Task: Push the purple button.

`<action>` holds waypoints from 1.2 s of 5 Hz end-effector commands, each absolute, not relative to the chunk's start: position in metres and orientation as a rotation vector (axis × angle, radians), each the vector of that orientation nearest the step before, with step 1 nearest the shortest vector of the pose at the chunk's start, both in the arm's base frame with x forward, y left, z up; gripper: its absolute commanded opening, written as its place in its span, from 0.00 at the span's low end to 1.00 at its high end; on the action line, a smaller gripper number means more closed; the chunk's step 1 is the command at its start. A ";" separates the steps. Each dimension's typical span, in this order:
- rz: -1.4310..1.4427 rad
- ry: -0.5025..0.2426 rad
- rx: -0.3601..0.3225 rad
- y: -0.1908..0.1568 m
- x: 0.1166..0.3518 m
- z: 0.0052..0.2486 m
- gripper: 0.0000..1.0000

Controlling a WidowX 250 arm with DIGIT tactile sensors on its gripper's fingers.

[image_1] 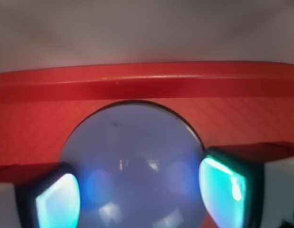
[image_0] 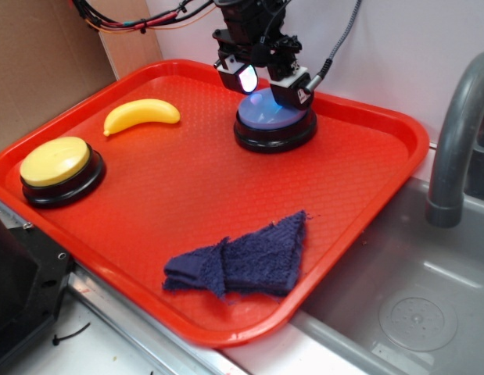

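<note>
My arm reaches straight down from the top centre of the exterior view, wrist vertical. My gripper (image_0: 267, 84) is spread apart, its two fingers (image_1: 227, 183) straddling the dome of the purple button (image_0: 273, 117), which sits in the upper middle of the red tray (image_0: 367, 187). The dome glows blue beneath me. In the wrist view it fills the lower centre; whether I touch it, I cannot tell.
</note>
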State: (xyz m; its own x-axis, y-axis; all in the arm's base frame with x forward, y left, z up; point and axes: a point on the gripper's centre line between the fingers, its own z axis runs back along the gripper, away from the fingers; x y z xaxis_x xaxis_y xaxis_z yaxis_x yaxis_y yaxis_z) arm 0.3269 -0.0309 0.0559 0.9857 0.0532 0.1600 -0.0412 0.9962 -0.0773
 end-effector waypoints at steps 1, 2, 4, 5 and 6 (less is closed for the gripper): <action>0.039 -0.225 -0.069 -0.034 0.334 0.084 1.00; 0.024 -0.236 -0.065 -0.034 0.331 0.091 1.00; -0.017 -0.300 -0.040 -0.033 0.321 0.115 1.00; -0.008 -0.303 -0.054 -0.033 0.316 0.122 1.00; 0.042 -0.304 -0.085 -0.032 0.305 0.135 1.00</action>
State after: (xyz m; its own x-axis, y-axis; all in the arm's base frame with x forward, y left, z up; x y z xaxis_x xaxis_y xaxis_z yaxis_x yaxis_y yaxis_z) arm 0.3000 -0.0332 0.1140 0.9720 0.0403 0.2316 -0.0225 0.9966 -0.0789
